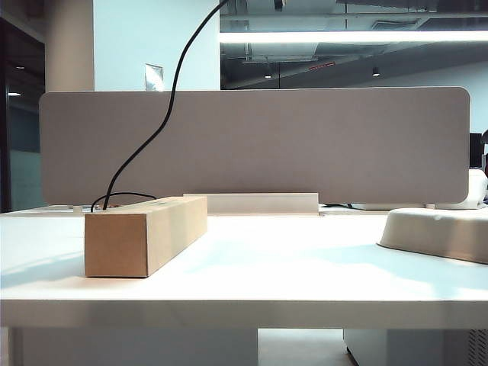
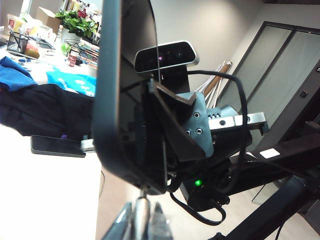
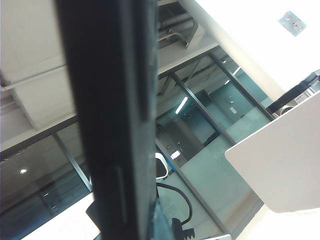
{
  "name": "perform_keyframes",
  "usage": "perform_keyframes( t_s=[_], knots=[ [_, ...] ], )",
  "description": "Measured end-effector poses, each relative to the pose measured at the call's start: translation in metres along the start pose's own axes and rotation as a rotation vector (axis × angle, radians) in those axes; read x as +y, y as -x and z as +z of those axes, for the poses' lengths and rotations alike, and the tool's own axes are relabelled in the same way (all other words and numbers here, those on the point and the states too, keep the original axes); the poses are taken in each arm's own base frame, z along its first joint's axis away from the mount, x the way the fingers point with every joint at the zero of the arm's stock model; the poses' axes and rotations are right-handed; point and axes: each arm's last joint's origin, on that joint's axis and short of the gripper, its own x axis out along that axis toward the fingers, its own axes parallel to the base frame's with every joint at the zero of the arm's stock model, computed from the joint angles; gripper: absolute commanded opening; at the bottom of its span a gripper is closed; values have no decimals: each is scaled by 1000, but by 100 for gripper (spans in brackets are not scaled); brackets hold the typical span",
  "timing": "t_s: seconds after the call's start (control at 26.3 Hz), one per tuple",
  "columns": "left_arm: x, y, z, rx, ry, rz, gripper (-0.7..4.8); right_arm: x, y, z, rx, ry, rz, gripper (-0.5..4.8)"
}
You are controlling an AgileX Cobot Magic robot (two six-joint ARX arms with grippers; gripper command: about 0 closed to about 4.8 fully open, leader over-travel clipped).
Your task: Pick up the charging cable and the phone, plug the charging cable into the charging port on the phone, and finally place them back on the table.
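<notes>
Black and glossy, the phone (image 2: 127, 95) fills the left wrist view on edge, its short end meeting a silvery plug tip (image 2: 142, 212) of the charging cable. The left end effector (image 2: 141, 220) is pressed together around that plug. In the right wrist view the phone (image 3: 107, 115) runs edge-on as a dark bar through the right end effector (image 3: 145, 227), whose fingers are shut on it. On the white table (image 1: 252, 274) in the exterior view stands a cardboard box (image 1: 141, 232); behind the box the charging cable (image 1: 164, 114) climbs out of view past the grey divider panel (image 1: 305, 145). Neither end effector appears there.
</notes>
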Motion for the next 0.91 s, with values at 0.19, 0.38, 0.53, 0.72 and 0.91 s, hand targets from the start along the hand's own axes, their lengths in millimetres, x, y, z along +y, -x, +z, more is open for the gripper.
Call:
perform_keyframes(
  t_s=[0.19,0.38,0.53,0.72,0.91],
  knots=[
    [0,0,0,-4,0,6,-6,0,0,-1,2,-1,2,-7],
    [0,-1,0,-9,0,13,-6,0,0,-1,7,-2,4,-7],
    [-1,-2,0,-7,0,9,-6,0,0,-1,11,-2,5,-7],
    [-1,-5,-1,-6,-1,4,-6,1,0,-1,30,-13,14,-7],
    [-1,-5,-1,-5,2,4,-5,1,0,-1,31,-19,14,-7]
  ],
)
